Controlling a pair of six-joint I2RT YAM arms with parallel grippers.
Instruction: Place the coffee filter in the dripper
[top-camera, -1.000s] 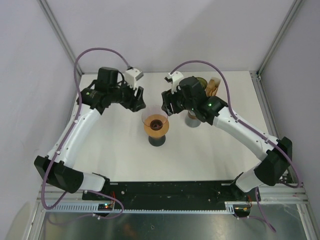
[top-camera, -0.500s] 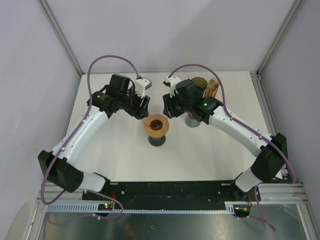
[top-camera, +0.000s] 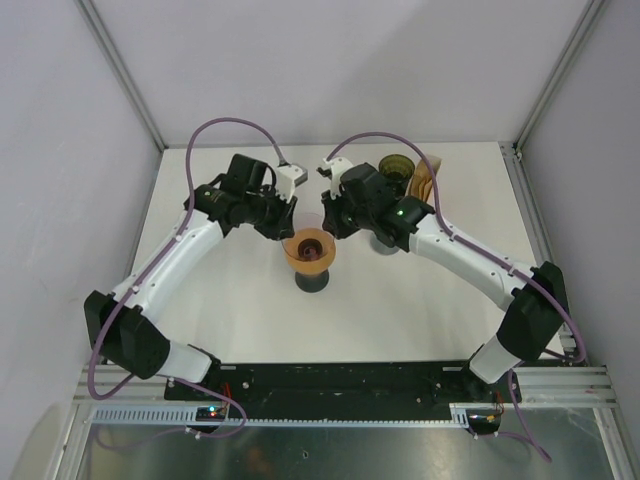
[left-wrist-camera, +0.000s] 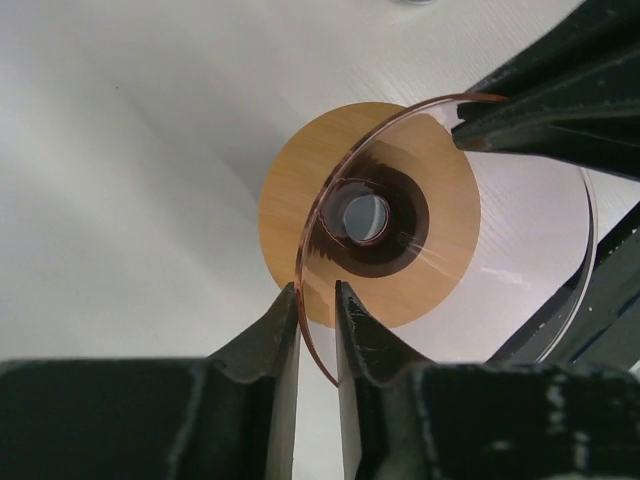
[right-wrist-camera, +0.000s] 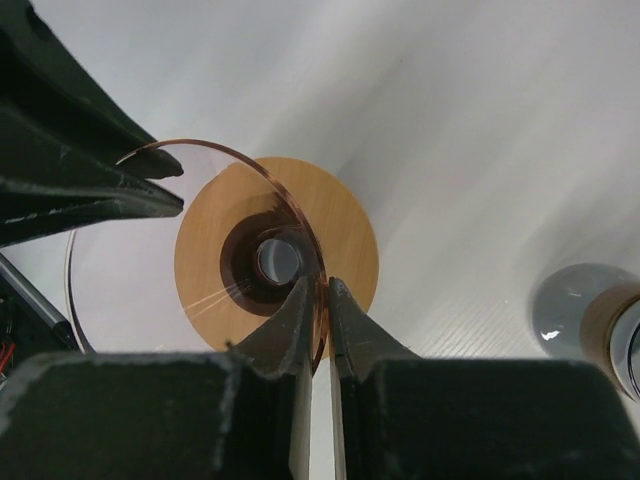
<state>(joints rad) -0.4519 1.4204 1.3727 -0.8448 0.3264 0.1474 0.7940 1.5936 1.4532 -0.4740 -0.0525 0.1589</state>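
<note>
Left wrist view: the left gripper (left-wrist-camera: 317, 305) has its jaws clamped on the glass rim of the dripper (left-wrist-camera: 400, 215). The right gripper (right-wrist-camera: 319, 300) pinches the opposite rim likewise. The coffee filter (top-camera: 426, 178) stands upright at the far right of the surface (top-camera: 230, 300), apart from the dripper.

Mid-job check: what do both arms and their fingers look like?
The left arm and right arm have white links and black joints. A purple cable loops along each. A white block sits at each wrist; the right arm shows a green light. The fingers are black, tapering to narrow tips.
</note>
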